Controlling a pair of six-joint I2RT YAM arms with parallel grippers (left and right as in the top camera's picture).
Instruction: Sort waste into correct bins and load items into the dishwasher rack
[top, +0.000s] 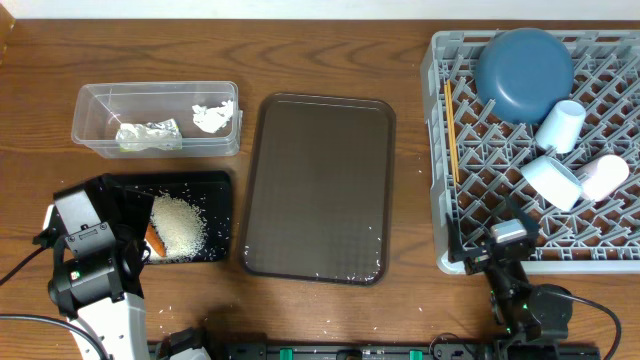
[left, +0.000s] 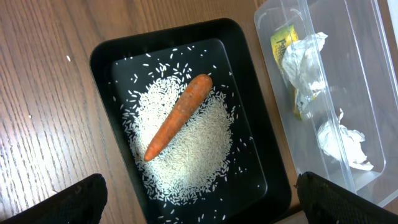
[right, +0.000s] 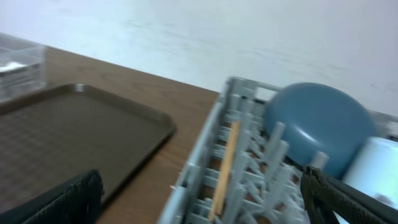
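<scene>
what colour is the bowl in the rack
The bowl is dark blue, clearest in the overhead view.

Large square grey plastic rack (top: 600, 240) at 3 o'clock of dark brown serving tray (top: 318, 190); clear plastic rectangular tub (top: 100, 110) at 10, shallow black rectangular tray (top: 215, 190) at 8, small orange carrot (left: 178, 116) inside.

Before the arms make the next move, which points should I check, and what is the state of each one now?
1. Rice and carrot lie in the black tray: ok.
2. Foil, tissue and wrapper lie in the clear tub: ok.
3. Bowl, cups and chopsticks sit in the rack: ok.
4. No stray grains: not ok, some lie on the brown tray, near edge.
5. Left gripper and right gripper open, empty: ok.
</scene>
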